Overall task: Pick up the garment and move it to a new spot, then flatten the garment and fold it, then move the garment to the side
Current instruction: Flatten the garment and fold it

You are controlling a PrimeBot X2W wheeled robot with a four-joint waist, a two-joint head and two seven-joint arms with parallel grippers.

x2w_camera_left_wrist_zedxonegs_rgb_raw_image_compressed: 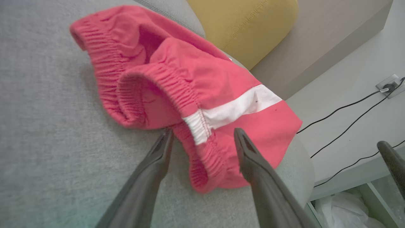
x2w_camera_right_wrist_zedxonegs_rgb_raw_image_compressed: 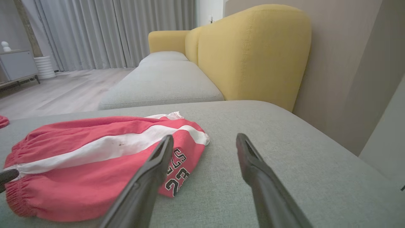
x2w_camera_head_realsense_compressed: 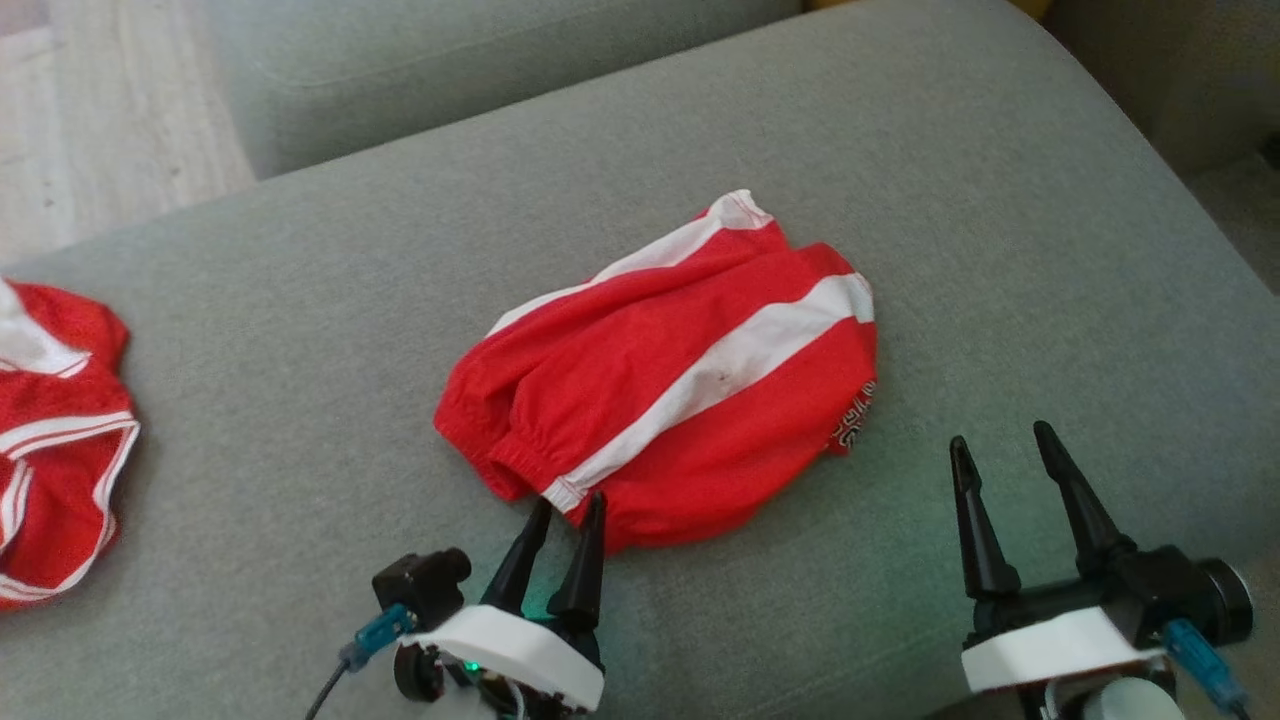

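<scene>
Furthest left, a second red cloth (x2w_camera_head_realsense_compressed: 55,440) with thin white piping is seen crumpled at the edge of the grey sofa cushion (x2w_camera_head_realsense_compressed: 300,280), well apart from everything else, and pale wooden floor (x2w_camera_head_realsense_compressed: 100,120) is seen beyond it. A stretch of grey fabric separates that cloth from the garment (x2w_camera_head_realsense_compressed: 660,390), which is laid bunched near the middle of the cushion. It is red and crossed by two white stripes. Its gathered elastic edge is turned toward the robot, and black-and-white numerals (x2w_camera_head_realsense_compressed: 855,420) are shown at its right hem.

The left gripper (x2w_camera_head_realsense_compressed: 571,498) is held low at the garment's near edge, with its fingers spread and pointed away from the robot. In the left wrist view the gathered edge and the end of a white stripe are framed between the two fingers, though contact with the cloth cannot be told.

Further right, the right gripper (x2w_camera_head_realsense_compressed: 1000,433) is held over the cushion near the numbered hem but apart from it, its fingers likewise spread wide. Behind the cushion a yellow backrest (x2w_camera_right_wrist_zedxonegs_rgb_raw_image_compressed: 253,53) is seen, and off the sofa's right end black cables (x2w_camera_left_wrist_zedxonegs_rgb_raw_image_compressed: 341,109) are run to a socket (x2w_camera_left_wrist_zedxonegs_rgb_raw_image_compressed: 390,85).
</scene>
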